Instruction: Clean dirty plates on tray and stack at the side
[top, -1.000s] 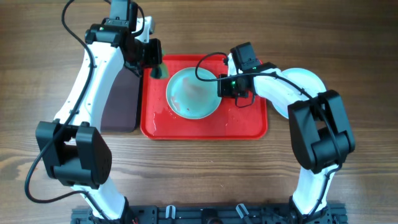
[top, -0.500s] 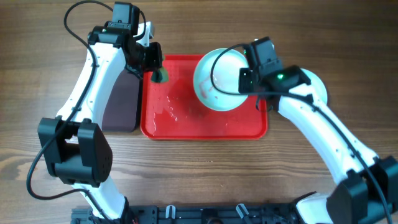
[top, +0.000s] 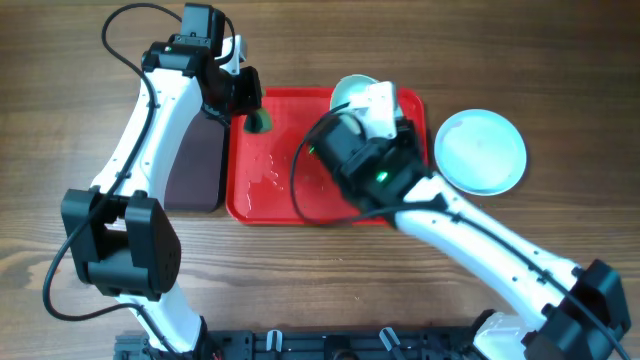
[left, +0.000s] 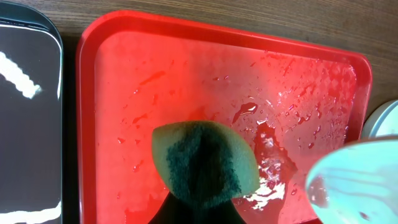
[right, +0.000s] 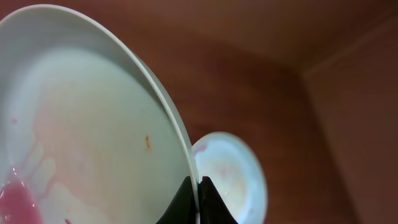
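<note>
The red tray (top: 270, 195) lies mid-table, wet, with no plate lying flat on it. It also shows in the left wrist view (left: 124, 81). My right gripper (right: 199, 186) is shut on the rim of a pale turquoise plate (right: 93, 124) with pink smears. It holds the plate tilted on edge above the tray's far right (top: 350, 92). A second turquoise plate (top: 482, 150) lies on the table right of the tray. My left gripper (top: 255, 112) is shut on a green sponge (left: 205, 158) above the tray's far left corner. A third plate is not visible.
A black tray (top: 195, 160) lies along the red tray's left side, and it shows in the left wrist view (left: 28, 124). My right arm (top: 450, 230) crosses the tray's right front corner, raised high. Bare wooden table (top: 560, 60) surrounds everything.
My right gripper has lifted the plate off the tray and tipped it on edge; the arm has risen and twisted. The plate on the table at right is uncovered. The left arm stayed still.
</note>
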